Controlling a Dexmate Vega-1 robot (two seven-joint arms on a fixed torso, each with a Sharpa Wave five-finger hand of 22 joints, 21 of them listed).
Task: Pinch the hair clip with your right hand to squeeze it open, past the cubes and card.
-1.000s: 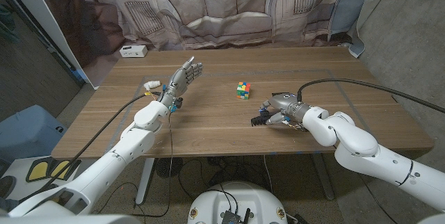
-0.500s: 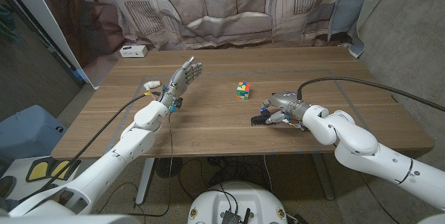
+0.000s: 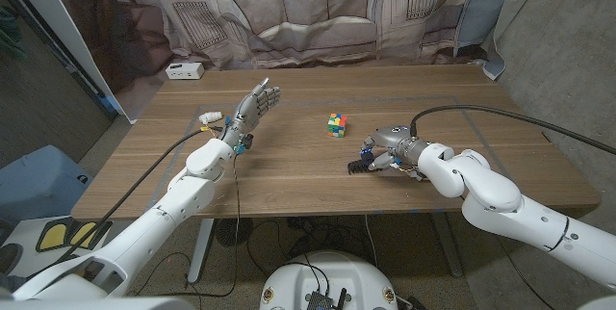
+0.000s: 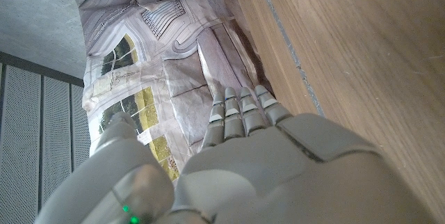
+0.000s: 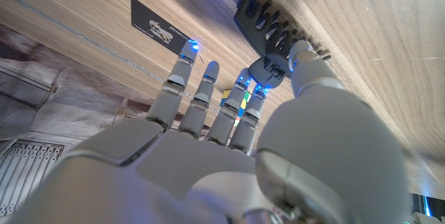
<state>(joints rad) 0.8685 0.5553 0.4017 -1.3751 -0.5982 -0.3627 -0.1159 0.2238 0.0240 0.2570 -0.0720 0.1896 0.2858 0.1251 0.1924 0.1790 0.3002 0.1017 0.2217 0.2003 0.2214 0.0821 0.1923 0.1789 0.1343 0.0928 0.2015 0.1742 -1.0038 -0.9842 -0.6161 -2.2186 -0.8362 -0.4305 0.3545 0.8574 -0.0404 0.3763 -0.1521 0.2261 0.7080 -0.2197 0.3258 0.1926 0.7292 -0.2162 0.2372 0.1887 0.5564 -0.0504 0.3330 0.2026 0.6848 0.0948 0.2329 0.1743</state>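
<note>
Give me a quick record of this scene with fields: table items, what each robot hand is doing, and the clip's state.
table: wooden
hair clip: black, toothed, on the table by the right robot hand
right robot hand: thumb at the clip's hinge end; firm pinch not clear
left robot hand: raised, fingers straight and close together, holding nothing
cube: multicoloured, beyond the clip
card: black
white box: far left table corner

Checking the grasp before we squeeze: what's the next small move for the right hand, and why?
Probably close the thumb and fingers a little further on the hair clip's handle end. In the right wrist view the right hand's thumb is already at the clip's hinge, but the toothed jaws look shut and the clip seems to lie on the table. The left hand is raised, well away.
</note>
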